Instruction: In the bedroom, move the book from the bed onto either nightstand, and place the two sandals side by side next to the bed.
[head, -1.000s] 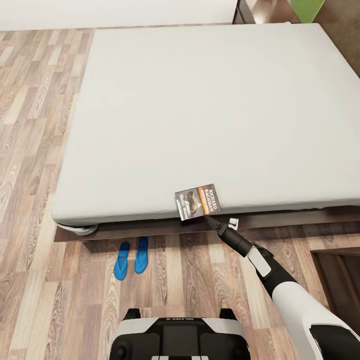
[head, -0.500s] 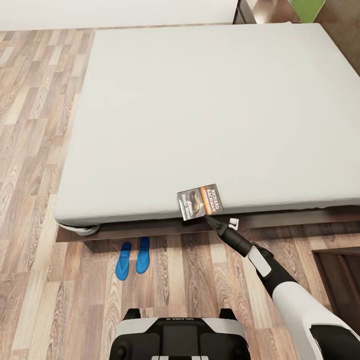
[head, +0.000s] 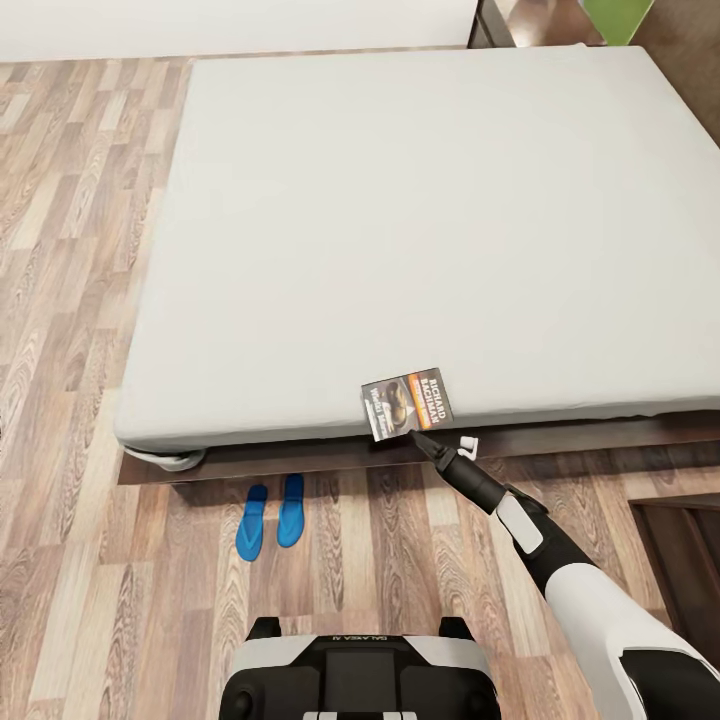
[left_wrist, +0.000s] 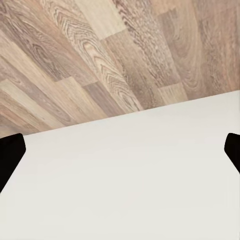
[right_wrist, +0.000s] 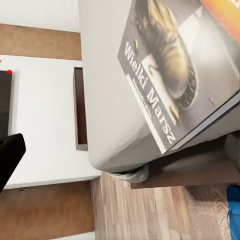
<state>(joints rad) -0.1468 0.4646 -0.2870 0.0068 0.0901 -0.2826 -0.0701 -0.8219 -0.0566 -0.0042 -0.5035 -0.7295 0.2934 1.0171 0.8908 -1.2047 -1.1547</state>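
wood-plank floor (head: 70, 300): brown, streaked grain, beneath and to the left of the right jaws | green object (head: 612, 15): far beyond the jaws, at the top edge, kind unclear | white wall (right_wrist: 40, 115): well beyond the right jaws, a dark panel (right_wrist: 5, 102) against it

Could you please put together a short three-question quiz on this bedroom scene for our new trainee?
1. True or false: the book lies at the near edge of the bed.
2. Where are the two sandals? A) on the mattress B) side by side on the floor beside the bed C) on a nightstand
3. Which arm reaches toward the book?

Key:
1. True; it overhangs the mattress edge a little.
2. B
3. The right one; the right gripper is just short of the book, and whether its jaws are open cannot be told.
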